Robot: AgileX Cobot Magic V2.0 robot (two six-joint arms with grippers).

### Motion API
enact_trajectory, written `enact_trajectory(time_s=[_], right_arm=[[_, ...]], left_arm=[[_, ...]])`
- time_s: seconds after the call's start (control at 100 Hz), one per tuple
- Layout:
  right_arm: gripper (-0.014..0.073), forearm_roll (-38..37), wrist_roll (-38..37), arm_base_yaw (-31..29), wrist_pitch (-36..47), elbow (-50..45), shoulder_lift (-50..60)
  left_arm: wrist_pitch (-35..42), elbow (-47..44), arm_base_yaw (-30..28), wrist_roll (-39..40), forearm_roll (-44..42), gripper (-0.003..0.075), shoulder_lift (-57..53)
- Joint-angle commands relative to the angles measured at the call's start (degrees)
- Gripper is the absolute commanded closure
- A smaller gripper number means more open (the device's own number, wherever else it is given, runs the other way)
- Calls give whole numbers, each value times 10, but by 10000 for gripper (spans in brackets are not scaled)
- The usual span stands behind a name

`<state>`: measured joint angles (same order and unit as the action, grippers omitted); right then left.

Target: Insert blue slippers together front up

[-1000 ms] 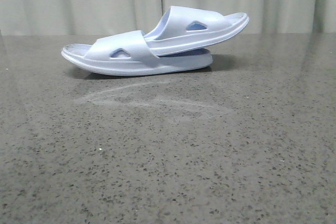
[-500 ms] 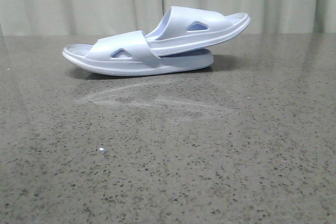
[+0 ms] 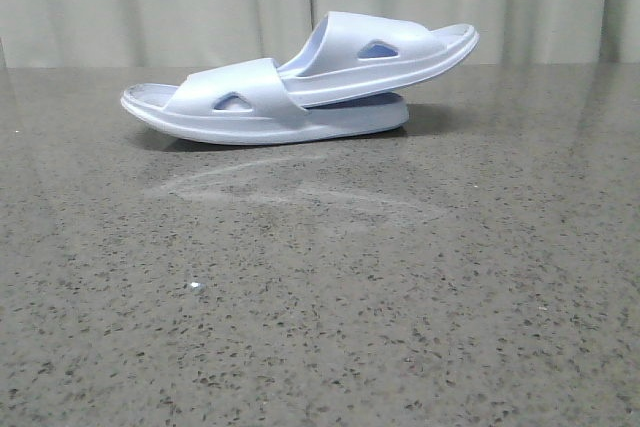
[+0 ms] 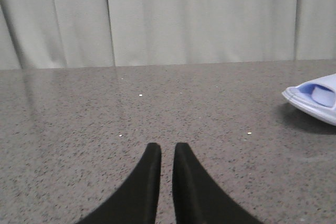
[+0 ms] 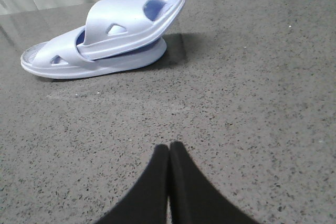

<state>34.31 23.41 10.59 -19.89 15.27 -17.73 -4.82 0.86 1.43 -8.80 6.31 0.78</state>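
the pair of very pale blue foam-rubber slide slippers (image 3: pixel 300 82) lay near the far edge of the grey speckled stone bench (image 3: pixel 320 297), already nested: the upper slipper (image 3: pixel 385 47) had its end tucked under the wide strap of the lower slipper (image 3: pixel 240 107) and rose tilted over its sole, soles down, straps up. the insertion looked done, so the step in hand was probably the retreat. the left end effector (image 4: pixel 167 153) hovered over bare bench well apart from the pair, its black fingers nearly closed with a thin gap and holding nothing. the right end effector (image 5: pixel 169 153) had its fingers pressed together, also empty, nearer the front edge. next called only for checking the seating, perhaps a nudge deeper.
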Motion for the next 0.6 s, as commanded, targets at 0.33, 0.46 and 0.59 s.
enact_trajectory(time_s=[0.33, 0.46, 0.59], right_arm=[[683, 9, 2, 0, 42, 14, -3], [683, 9, 2, 0, 42, 14, -3], [683, 9, 2, 0, 42, 14, -3]], left_arm=[[-11, -16, -16, 9, -13, 705, -27], [-23, -15, -16, 9, 8, 705, -27], [-23, -15, -16, 9, 8, 705, -27]])
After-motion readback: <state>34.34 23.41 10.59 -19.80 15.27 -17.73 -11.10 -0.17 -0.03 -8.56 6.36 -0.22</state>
